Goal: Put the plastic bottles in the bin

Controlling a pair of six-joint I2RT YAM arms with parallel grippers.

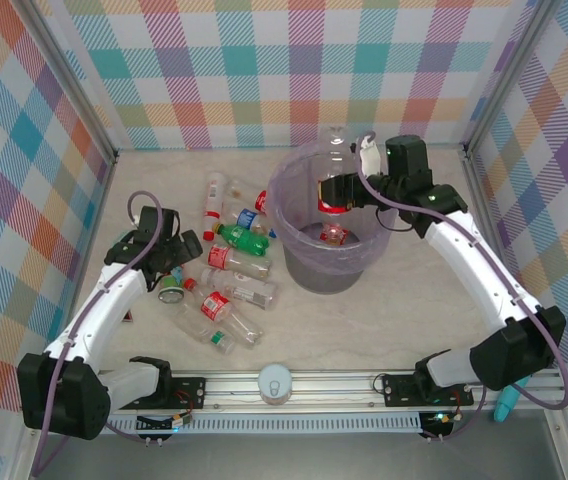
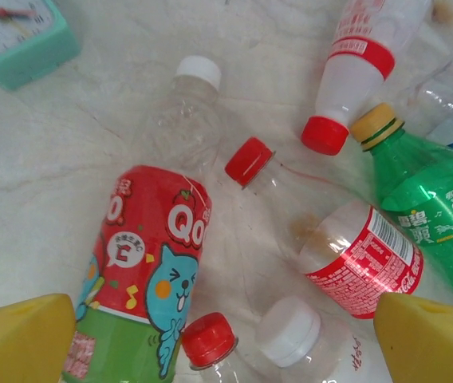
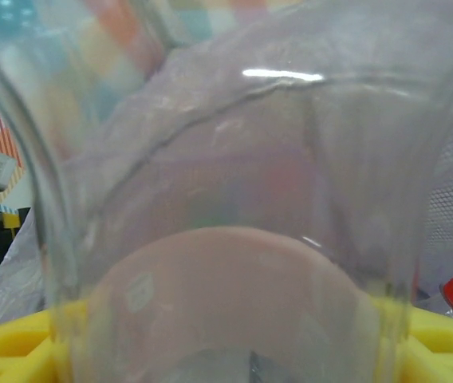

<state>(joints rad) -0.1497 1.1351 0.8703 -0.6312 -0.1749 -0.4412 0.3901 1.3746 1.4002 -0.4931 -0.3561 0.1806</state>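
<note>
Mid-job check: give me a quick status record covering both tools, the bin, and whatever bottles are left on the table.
left tool: open, hovering over the loose bottles
right tool: above the bin, clear bottle between its fingers
bin: upright, lavender liner, at least one red-capped bottle inside
loose bottles: lying in a pile on the table left of the bin; a green bottle among them
other: teal clock on the table, apart from the pile
</note>
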